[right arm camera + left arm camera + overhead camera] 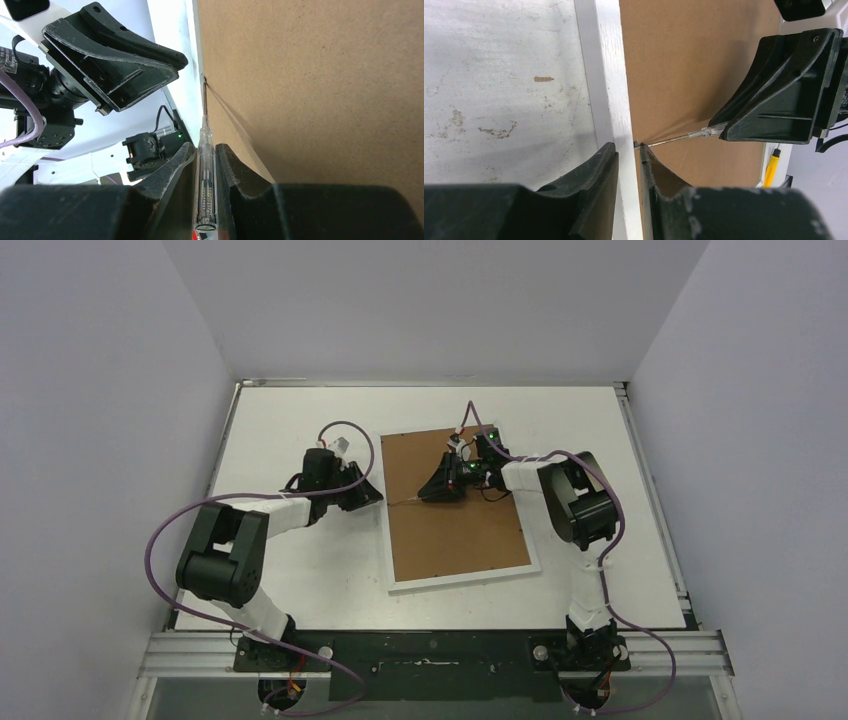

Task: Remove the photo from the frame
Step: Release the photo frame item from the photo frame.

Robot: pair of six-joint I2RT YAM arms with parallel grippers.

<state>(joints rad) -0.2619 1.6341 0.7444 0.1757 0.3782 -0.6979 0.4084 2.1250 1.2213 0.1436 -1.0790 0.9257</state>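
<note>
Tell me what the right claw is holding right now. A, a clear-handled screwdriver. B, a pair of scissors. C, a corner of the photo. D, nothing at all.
A: in the right wrist view the right claw is shut on a clear-handled screwdriver, whose tip sits at the seam between the brown backing board and the white border of the frame.

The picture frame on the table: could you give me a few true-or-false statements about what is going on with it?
1. The frame lies with its brown back facing up. True.
2. The right gripper is empty. False: it holds a screwdriver.
3. The left gripper has one finger on each side of the frame's white border. True.
4. The photo lies pulled out beside the frame. False: no photo is in view.
</note>
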